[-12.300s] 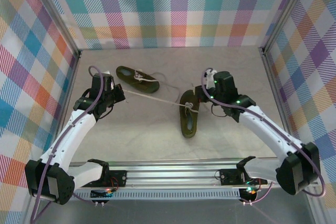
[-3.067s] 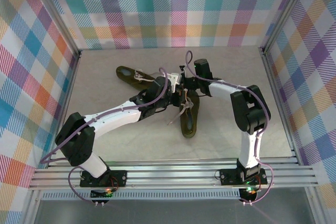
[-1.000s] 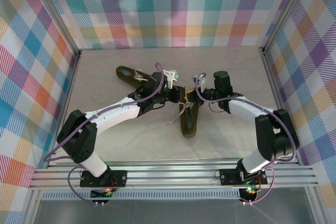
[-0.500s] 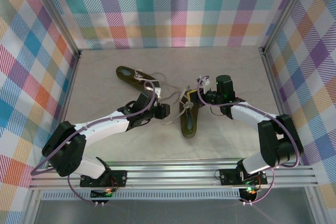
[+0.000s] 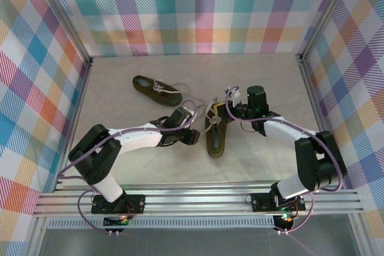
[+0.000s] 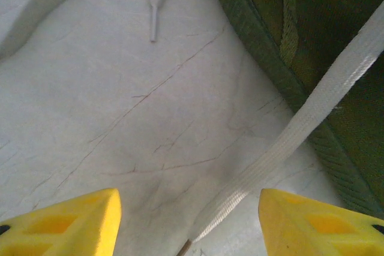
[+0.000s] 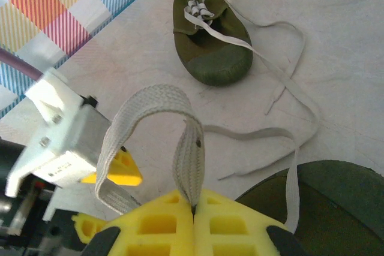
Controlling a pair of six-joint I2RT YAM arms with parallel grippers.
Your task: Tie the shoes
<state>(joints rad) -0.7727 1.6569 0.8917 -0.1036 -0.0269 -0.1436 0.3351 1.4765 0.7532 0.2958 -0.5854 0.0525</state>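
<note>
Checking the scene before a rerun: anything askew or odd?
The shoes are not paired. The far shoe lies angled away from the near shoe, and loose laces sprawl over the table. No damage visible.

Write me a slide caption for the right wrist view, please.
Right gripper shut on a looped lace, the other shoe lying beyond.

White left arm (image 5: pixel 129 139) and right arm (image 5: pixel 282 129), black at the joints (image 5: pixel 96 148), carry purple cables (image 5: pixel 227 97). Fingers (image 7: pixel 162 220) are ribbed yellow plastic. Green lights (image 5: pixel 124 216) glow at the near bases (image 5: pixel 114 199).
</note>
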